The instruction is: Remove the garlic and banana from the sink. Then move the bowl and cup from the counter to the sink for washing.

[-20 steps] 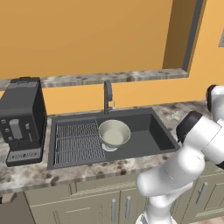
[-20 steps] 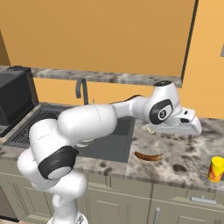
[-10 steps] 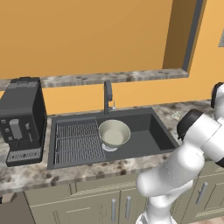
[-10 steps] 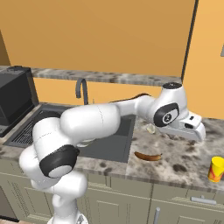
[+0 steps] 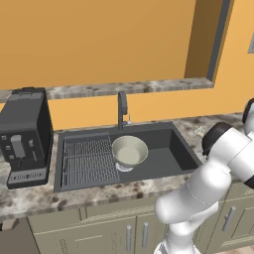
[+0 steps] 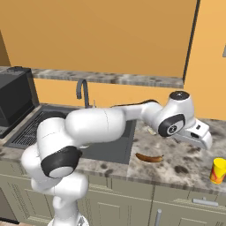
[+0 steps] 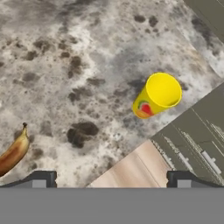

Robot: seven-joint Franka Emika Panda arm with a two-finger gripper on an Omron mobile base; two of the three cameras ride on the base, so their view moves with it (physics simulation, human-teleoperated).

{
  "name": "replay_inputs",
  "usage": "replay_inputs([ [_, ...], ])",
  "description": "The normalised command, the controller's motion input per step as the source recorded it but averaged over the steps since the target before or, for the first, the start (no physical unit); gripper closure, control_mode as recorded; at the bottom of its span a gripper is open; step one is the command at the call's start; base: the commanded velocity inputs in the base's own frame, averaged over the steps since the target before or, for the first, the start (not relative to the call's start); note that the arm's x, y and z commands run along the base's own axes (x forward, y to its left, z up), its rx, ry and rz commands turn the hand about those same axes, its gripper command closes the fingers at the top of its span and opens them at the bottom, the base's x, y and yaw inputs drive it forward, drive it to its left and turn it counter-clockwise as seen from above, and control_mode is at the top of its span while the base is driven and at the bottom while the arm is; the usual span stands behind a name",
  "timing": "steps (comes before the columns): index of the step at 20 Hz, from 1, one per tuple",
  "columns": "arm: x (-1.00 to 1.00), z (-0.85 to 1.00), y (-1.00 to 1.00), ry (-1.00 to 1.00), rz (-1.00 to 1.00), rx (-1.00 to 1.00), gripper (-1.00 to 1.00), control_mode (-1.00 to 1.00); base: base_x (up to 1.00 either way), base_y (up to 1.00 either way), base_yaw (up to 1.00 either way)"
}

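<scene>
The yellow cup [image 7: 157, 95] with its red mark stands upright on the speckled counter near the front edge. In the right base view the cup [image 6: 217, 171] is at the far right. My gripper [image 7: 111, 181] hangs open above the counter, short of the cup, with nothing between its fingertips [image 7: 41, 179]; the gripper [image 6: 201, 140] is up and left of the cup. The banana [image 6: 149, 157] lies on the counter right of the sink, and the banana [image 7: 13, 153] also shows at lower left. The cream bowl [image 5: 129, 150] sits in the sink [image 5: 171, 144]. A small pale garlic [image 5: 199, 131] rests on the counter right of the sink.
A black coffee machine [image 5: 25, 134] stands on the counter left of the sink. The dark faucet [image 5: 122, 106] rises behind the basin, and a ribbed rack [image 5: 87, 158] fills its left half. Cabinet fronts [image 7: 192, 131] drop below the counter edge beside the cup.
My hand has shifted a little to the right and down over the counter, nearer the cup. The jaws stay open. Bowl, banana and cup have not moved.
</scene>
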Motion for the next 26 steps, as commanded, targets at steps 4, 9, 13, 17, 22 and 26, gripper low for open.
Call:
replay_inputs([
  [4,0.00,-0.04,-0.21,-0.02,-0.01,0.00,-1.00,-1.00,0.00,0.00,0.00],
  [9,0.00,0.00,-0.25,0.00,0.00,0.00,-1.00,-1.00,0.00,0.00,0.00],
  [13,0.00,0.00,-0.23,0.00,0.00,0.00,-1.00,-1.00,0.00,0.00,0.00],
  [17,0.00,-0.01,-0.18,0.00,0.00,0.02,-1.00,-1.00,0.00,0.00,0.00],
  [22,0.00,-0.06,-0.12,0.00,0.00,0.05,-1.00,-1.00,0.00,0.00,0.00],
  [26,0.00,-0.06,-0.12,0.00,0.00,0.03,-1.00,-1.00,0.00,0.00,0.00],
])
